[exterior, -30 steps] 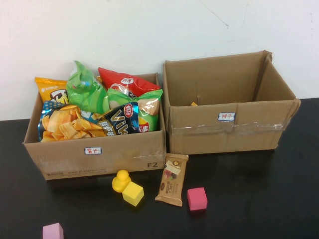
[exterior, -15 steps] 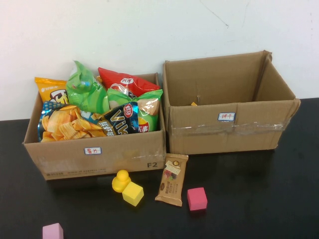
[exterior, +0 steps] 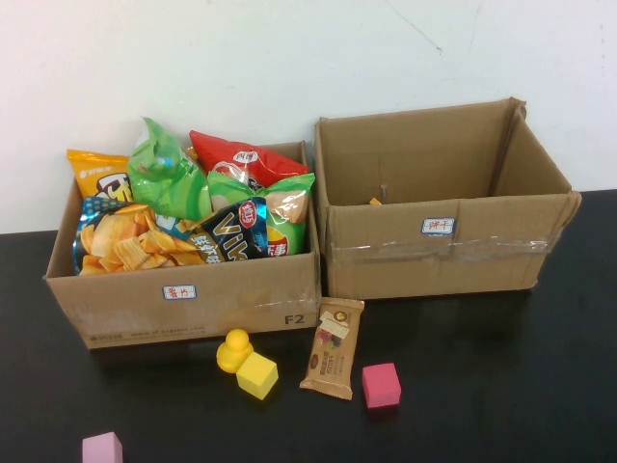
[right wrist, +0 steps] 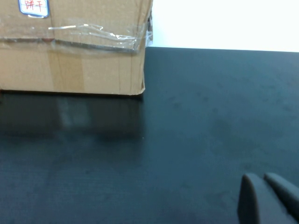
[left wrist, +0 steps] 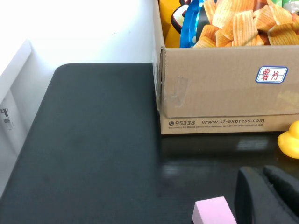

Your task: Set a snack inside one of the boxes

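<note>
A brown snack bar lies flat on the black table in front of the gap between two cardboard boxes. The left box is full of chip bags; it also shows in the left wrist view. The right box looks nearly empty; its corner shows in the right wrist view. Neither arm shows in the high view. My left gripper is shut and empty, low over the table beside a pink block. My right gripper is shut and empty over bare table right of the right box.
A yellow duck, a yellow block, a magenta block and the pink block lie on the table near the bar. The duck also shows in the left wrist view. A white wall stands behind the boxes.
</note>
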